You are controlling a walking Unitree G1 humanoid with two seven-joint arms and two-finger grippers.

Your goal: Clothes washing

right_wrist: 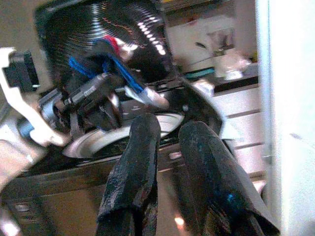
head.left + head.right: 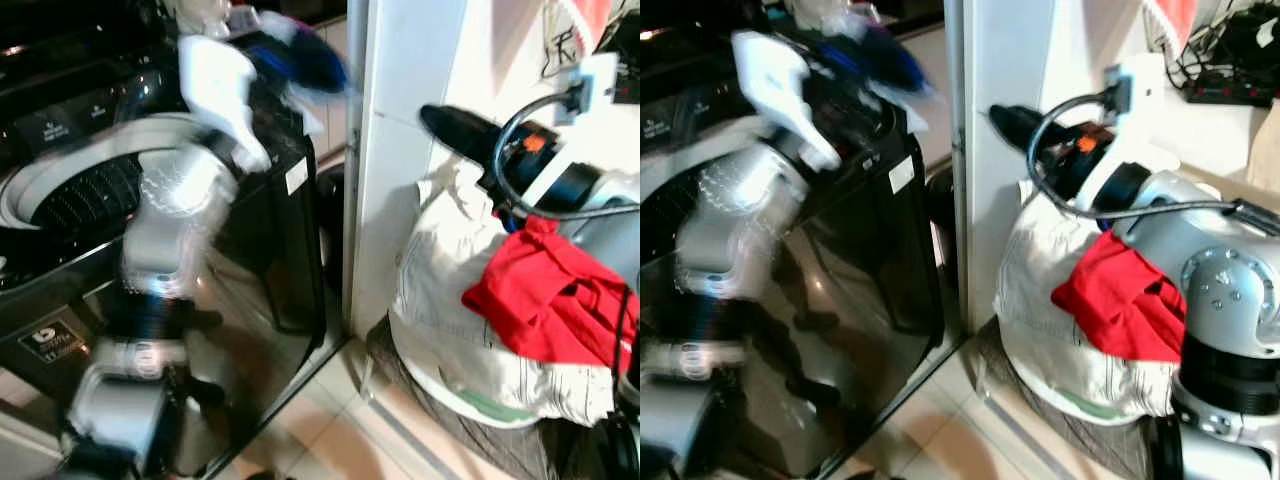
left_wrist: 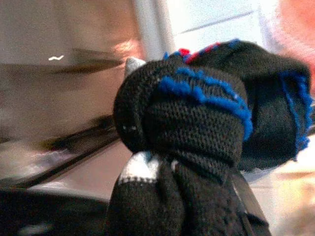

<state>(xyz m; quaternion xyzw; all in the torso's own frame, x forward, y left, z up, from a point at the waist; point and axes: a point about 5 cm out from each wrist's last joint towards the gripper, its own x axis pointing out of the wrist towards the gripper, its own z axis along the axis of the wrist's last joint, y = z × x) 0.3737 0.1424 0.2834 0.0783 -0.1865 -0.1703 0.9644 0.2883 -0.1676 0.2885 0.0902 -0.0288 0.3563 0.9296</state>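
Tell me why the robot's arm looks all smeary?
In the left eye view, the left arm is motion-blurred beside the shiny black washing machine; the right eye view smears it too. The left wrist view shows the black and blue knit garment fairly sharp against a blurred background. The red cloth stays crisp.

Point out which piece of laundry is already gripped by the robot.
The black knit garment with blue trim, shut in the left gripper above the washing machine. The red garment and the cream one lie on the pile, ungripped.
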